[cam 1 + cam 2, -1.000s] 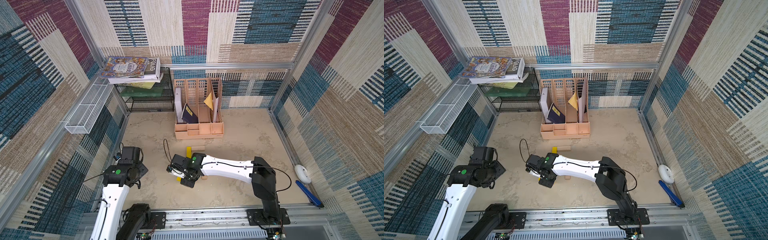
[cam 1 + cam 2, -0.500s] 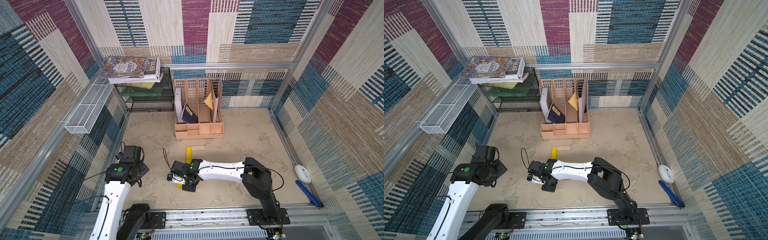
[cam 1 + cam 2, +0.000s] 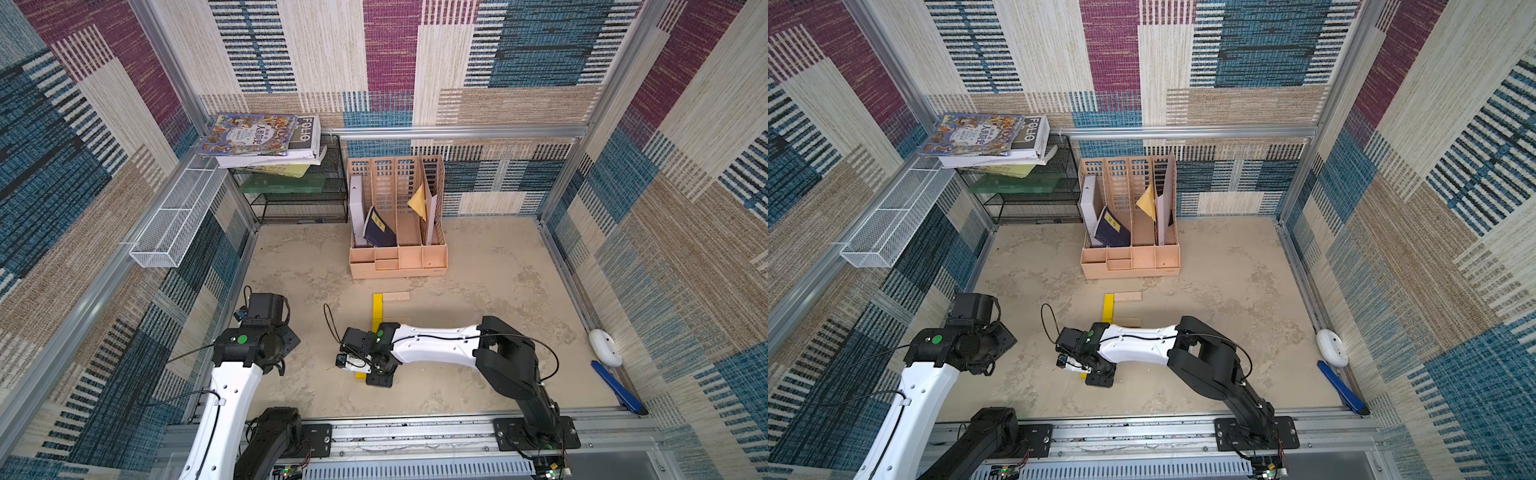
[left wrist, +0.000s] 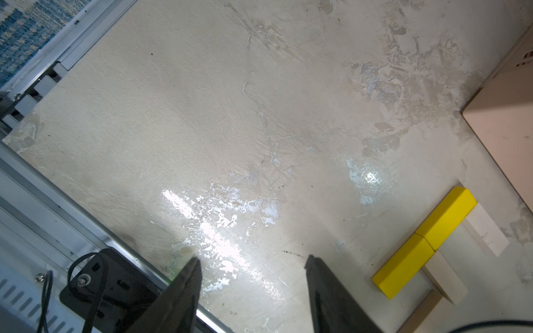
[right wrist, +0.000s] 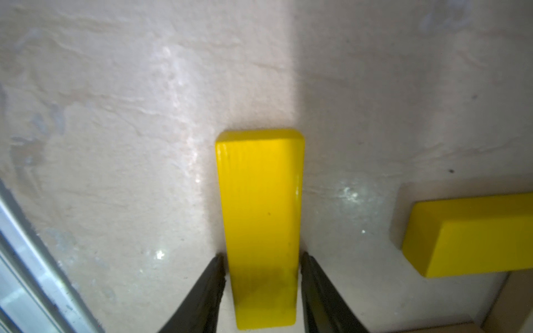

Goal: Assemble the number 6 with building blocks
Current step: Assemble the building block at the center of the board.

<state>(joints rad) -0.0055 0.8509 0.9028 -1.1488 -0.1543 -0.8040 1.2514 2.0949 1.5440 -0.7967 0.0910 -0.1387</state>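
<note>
- Right wrist view: the jaws of the right gripper (image 5: 262,256) are flanking a bright yellow flat wooden plank (image 5: 259,201) lying near-centre on the table (image 5: 115,115); I cannot tell whether they are clamping it.
- The jaws of the left gripper (image 4: 251,259) are standing apart, empty.
- Other yellow and pale wooden planks (image 3: 377,305) are lying just farther.

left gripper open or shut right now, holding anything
Open. In the left wrist view the left gripper shows its two dark fingers standing apart, with only bare table between them; nothing is held.
</note>
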